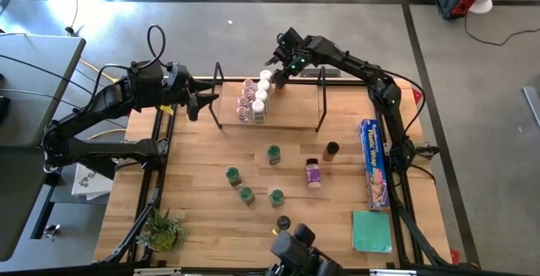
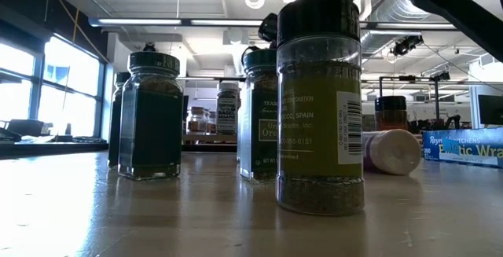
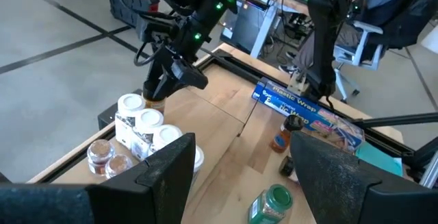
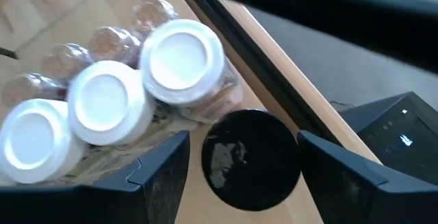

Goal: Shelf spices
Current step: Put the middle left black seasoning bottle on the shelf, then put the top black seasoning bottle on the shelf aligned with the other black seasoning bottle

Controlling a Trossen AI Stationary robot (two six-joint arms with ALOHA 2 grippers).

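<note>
Taking the overhead view with 12 o'clock as the far edge of the desk (image 1: 198,213): nearest the front, around 6 o'clock, there's a lone black-topped jar (image 1: 283,223) standing loose. Just past it are four green-topped jars (image 1: 245,195), spread from roughly 7 o'clock in toward the centre. A purple jar (image 1: 313,173) lies on its side and a dark jar (image 1: 331,150) stands beyond it, both a bit toward 3 o'clock. So that's seven spices not shelved yet.

Over at 3 o'clock sits the blue wrap box (image 1: 374,162), with a teal square (image 1: 371,230) at about 5 and a little plant (image 1: 160,230) at 7. None of those look like part of the job.

Farther back at 12 o'clock is the shelf (image 1: 291,114). On its 9 o'clock half there's a tight bunch of white-topped jars (image 4: 106,101) and clear pinkish ones (image 4: 113,42). It looks like seven or so, but the exact count is hard to call.

The right end effector (image 4: 244,148) hangs just to the 3 o'clock side of that bunch. Its fingers are spread either side of a black-lidded jar (image 4: 250,162) that stands on the board beside the white tops, and they don't look like they're squeezing it.

The left end effector (image 3: 243,148) waits just off the shelf's 9 o'clock end, fingers apart with nothing in them.

Roughly halfway done, by the look of it.
</note>
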